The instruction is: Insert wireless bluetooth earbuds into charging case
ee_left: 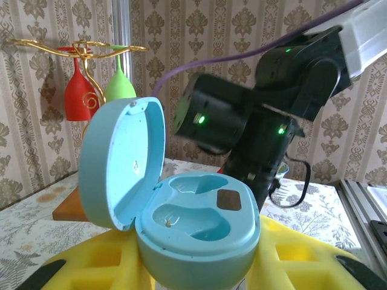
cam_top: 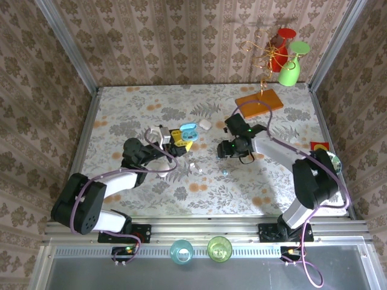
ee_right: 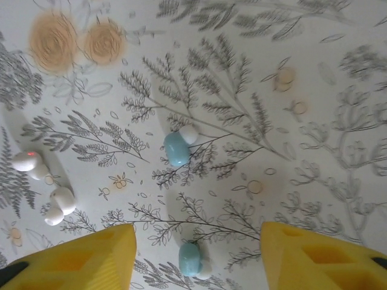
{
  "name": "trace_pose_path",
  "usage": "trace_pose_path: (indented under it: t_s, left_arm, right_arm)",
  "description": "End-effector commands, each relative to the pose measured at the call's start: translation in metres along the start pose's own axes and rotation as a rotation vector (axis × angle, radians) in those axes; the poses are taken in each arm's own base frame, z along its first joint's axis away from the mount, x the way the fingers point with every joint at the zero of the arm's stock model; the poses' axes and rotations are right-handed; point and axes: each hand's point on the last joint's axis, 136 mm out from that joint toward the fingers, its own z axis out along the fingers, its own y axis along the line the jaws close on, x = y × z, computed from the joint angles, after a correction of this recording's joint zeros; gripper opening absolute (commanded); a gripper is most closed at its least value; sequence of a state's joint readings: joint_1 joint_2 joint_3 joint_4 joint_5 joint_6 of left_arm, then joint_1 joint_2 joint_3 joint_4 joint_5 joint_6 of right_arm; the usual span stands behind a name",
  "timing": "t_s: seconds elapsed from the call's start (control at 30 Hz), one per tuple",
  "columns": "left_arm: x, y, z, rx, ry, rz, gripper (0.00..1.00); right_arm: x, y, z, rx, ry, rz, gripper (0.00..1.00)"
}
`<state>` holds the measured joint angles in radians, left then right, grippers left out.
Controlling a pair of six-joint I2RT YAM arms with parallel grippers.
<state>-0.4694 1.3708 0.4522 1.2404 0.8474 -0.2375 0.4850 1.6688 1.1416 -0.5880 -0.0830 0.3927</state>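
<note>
Left gripper (ee_left: 199, 273) has its yellow fingers closed snugly round the base of the blue charging case (ee_left: 199, 232), holding it up off the table with the lid (ee_left: 121, 163) swung open to the left and both wells (ee_left: 193, 220) bare, so nothing is seated yet. Over on the other side, the right gripper (ee_right: 196, 232) hangs above the floral table (ee_right: 314, 90), jaws standing wide apart with nothing in them, looking straight down on the goods: one teal earbud (ee_right: 190, 258) lying on the cloth just between the yellow fingertips, a second teal earbud (ee_right: 177, 148) a little farther out, and two white earbuds (ee_right: 27, 162) well off to the left side of that view. The step in hand looks like the pick of that nearer teal one. To do it well, I'd say centre the fingers on the bud before dropping, come down until the tips nearly meet the cloth, and close gently, because a glossy little piece like this could easily squirt out sideways or roll. Worth pinching across the body rather than the pale tip, so that it comes up in an attitude that suits the well. The case wants to be held level and steady for the handover.
</note>
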Motion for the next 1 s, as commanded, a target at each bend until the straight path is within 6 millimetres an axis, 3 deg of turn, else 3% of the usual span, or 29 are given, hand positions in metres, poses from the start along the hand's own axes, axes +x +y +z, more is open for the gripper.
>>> trace_pose_path:
  t_s: [0.0,0.2,0.4,0.7,0.97]
  left_arm:
    - [-0.016,-0.005,-0.005,-0.002,-0.044,0.074,0.31]
    - [-0.017,-0.008,-0.008,-0.002,-0.046,0.068,0.31]
    - [-0.021,0.001,-0.013,-0.027,-0.049,0.083,0.31]
    - [-0.023,0.002,-0.016,-0.033,-0.053,0.090,0.31]
    - [-0.032,0.003,-0.026,-0.062,-0.061,0.103,0.31]
  right_arm:
    - [-0.003,0.001,0.007,0.056,0.042,-0.023,0.56]
    - [0.001,0.010,0.024,0.031,0.114,-0.027,0.51]
    - [0.031,0.009,0.022,0.043,0.211,-0.070,0.51]
    - [0.054,-0.004,0.012,0.276,0.255,-0.161,0.45]
    - [0.064,-0.001,0.019,0.424,0.281,-0.236,0.42]
